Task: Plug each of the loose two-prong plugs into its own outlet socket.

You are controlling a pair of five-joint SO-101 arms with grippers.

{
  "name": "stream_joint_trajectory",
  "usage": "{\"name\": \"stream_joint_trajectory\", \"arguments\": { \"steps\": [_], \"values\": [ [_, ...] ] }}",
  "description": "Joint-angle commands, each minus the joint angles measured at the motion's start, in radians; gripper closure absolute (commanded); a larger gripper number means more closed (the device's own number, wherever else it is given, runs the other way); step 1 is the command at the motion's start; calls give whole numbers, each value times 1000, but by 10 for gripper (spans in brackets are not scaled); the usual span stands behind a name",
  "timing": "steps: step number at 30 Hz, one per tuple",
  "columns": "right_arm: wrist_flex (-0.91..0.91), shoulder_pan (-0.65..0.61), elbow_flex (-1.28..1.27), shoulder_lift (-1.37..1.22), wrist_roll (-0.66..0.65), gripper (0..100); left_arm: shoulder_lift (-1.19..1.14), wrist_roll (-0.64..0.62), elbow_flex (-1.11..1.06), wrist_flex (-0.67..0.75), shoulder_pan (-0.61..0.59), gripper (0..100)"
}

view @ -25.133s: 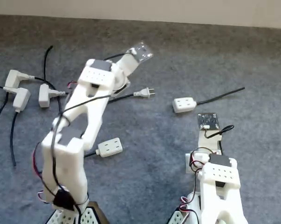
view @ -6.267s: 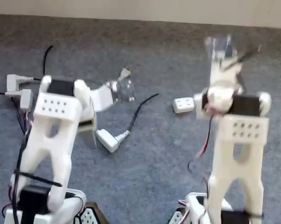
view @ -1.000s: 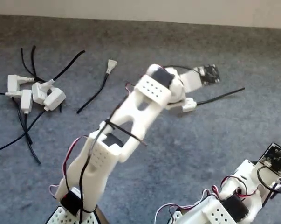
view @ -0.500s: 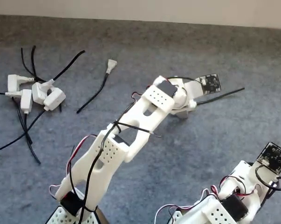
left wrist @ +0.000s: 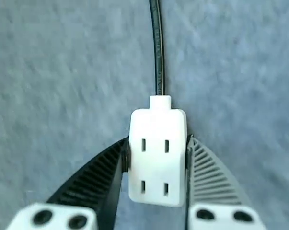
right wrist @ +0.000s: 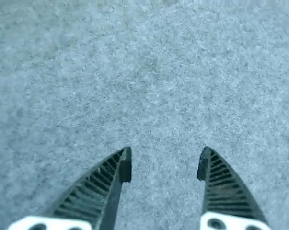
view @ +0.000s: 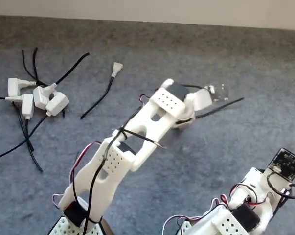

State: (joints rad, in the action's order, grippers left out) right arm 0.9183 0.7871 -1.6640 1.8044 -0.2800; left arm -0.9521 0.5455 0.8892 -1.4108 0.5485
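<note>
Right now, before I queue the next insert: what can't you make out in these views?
High view: the left hand is blurred, and the left arm covers much of the outlet socket it holds.
High view: the loose plug is too small to show its prongs.
High view: the pile of sockets and plugs is tangled and small; which pairs are mated is unclear.
</note>
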Motion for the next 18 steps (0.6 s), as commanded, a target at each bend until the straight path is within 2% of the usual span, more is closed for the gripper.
{"name": "stream_joint_trajectory", "arguments": {
  "steps": [1,4,9,14,18],
  "values": [
    [16,-74,-68,-12,-95,779,182,-72,10,-229,-62,995],
    [116,-136,-35,-18,-133,779,282,-86,-4,-374,-108,995],
    [245,-240,50,-21,-150,779,438,-104,-268,-376,-262,995],
    [277,-283,96,-22,-209,779,604,23,-622,-367,-352,995],
    [288,-302,97,-22,-222,779,796,135,-915,-252,-369,995]
  ]
}}
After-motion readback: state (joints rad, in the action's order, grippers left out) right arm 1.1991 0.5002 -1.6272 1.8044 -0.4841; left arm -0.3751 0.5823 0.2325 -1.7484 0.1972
